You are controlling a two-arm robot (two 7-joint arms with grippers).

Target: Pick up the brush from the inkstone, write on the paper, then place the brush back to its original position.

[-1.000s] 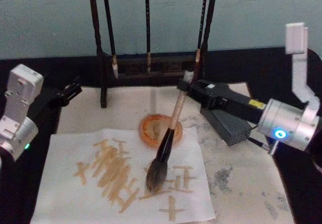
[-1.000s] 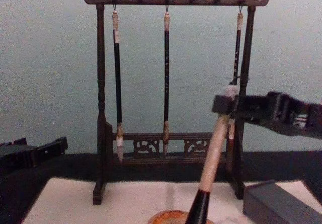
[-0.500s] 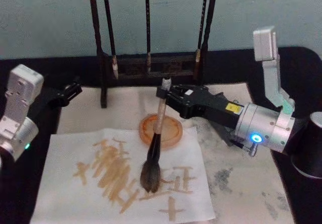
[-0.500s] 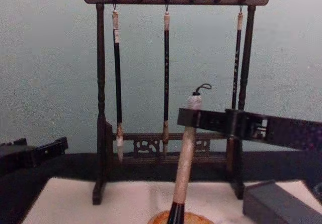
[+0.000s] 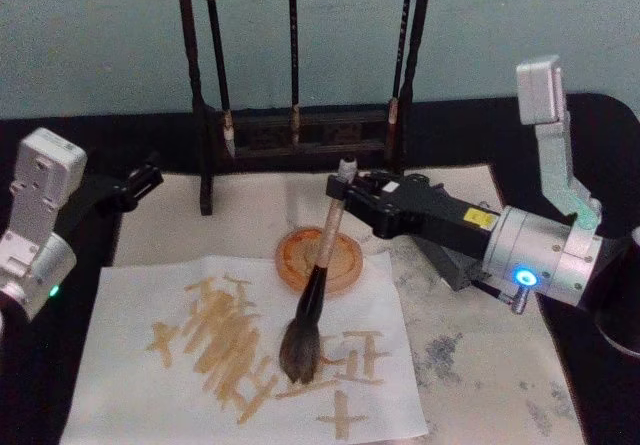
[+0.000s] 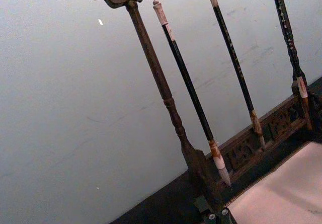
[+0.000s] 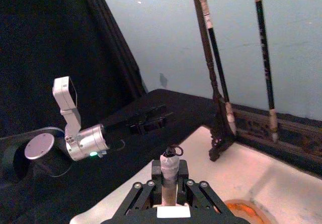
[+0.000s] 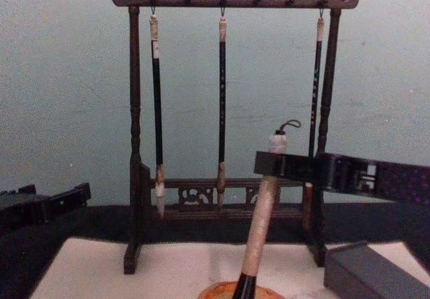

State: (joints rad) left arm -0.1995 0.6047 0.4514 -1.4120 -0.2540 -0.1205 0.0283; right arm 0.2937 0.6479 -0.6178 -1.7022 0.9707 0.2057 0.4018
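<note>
I see R gripper (image 5: pixel 350 193) clamped on the brush (image 5: pixel 318 275) near its pale top end. Shaft tilts, bristles touch the paper (image 5: pixel 130 385) amid tan strokes (image 5: pixel 225 340), none legible. Yellow label (image 5: pixel 484 220) on R arm: unreadable. L gripper (image 5: pixel 138 181) parked far left.

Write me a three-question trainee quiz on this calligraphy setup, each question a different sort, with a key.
1. How many slim brushes hang from the wooden rack?
2. True or false: the left pincer grips the large brush.
3. The large brush's bristle head is at: A the paper; B the orange dish; C the rack's base.
Key: 1 three. 2 false; the right pincer grips it near the top of its handle. 3 A.
</note>
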